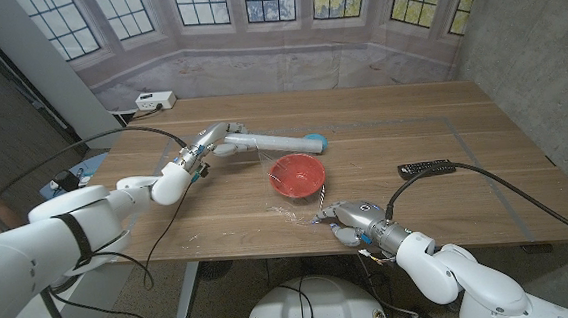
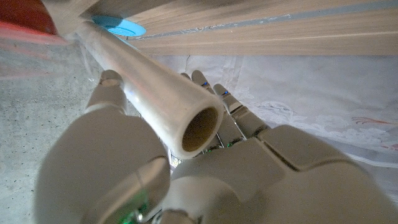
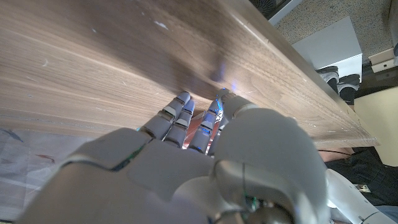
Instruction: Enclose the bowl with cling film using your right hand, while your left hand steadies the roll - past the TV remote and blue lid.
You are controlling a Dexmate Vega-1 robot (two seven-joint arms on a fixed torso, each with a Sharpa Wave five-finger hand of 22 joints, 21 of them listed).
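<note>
I can read no words, labels, brands or numbers on anything in front of me.

Bowl (image 1: 296,174) mid-table, roll (image 1: 268,141) behind it, lid (image 1: 315,140) at roll's right end, remote (image 1: 426,168) rightward.

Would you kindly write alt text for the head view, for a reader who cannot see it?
A red bowl sits mid-table under a sheet of cling film stretched from a white roll gripped by the left hand to the right hand resting part open on the table at its near edge. A blue lid lies behind the roll's far end, and a black remote lies right of the bowl.
</note>
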